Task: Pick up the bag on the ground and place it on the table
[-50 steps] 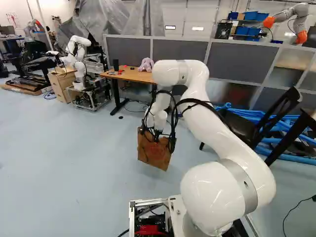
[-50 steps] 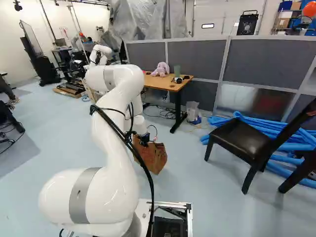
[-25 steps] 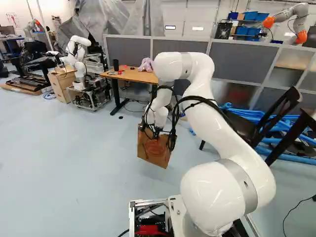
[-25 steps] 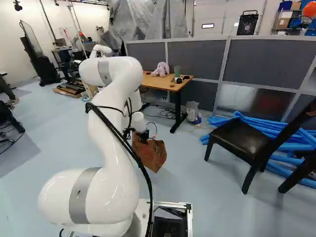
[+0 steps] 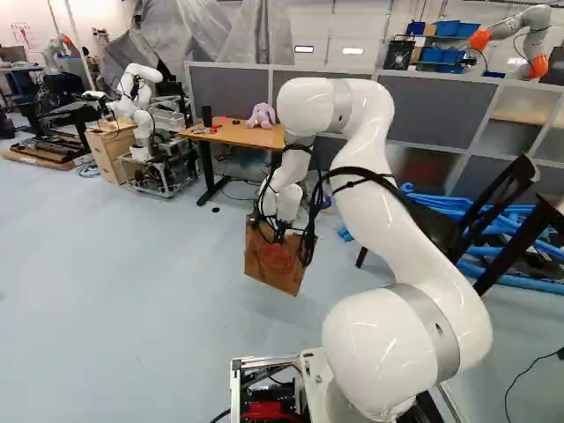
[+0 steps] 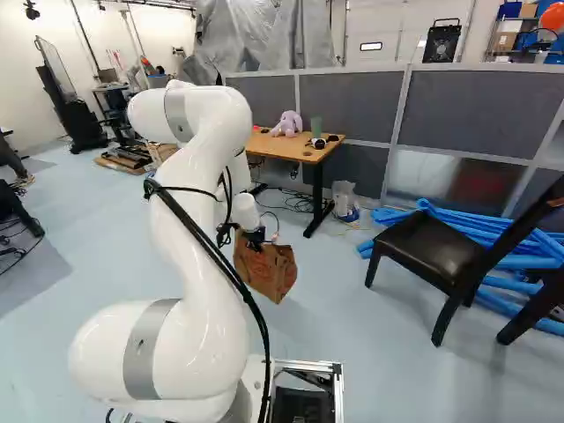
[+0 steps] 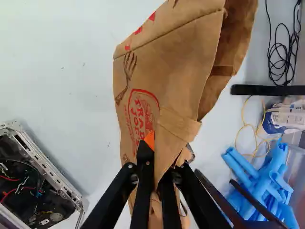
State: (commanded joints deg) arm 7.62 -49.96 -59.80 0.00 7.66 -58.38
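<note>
Paper bag [image 5: 275, 263], brown: clamped near its top in the gripper [image 7: 159, 160]; hangs tilted above the floor [image 5: 132, 264], short of the near edge of the tabletop [image 5: 233, 134]. Likely risks: snagging on that edge (if carried too low), or slipping from an off-centre pinch

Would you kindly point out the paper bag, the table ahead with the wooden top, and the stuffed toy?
Paper bag [image 7: 171, 67]: wrist view, on its broad printed side.
Table [image 6: 282, 149]: right base view, on its bare top.
Stuffed toy [image 5: 261, 115]: left base view, on its body.
</note>
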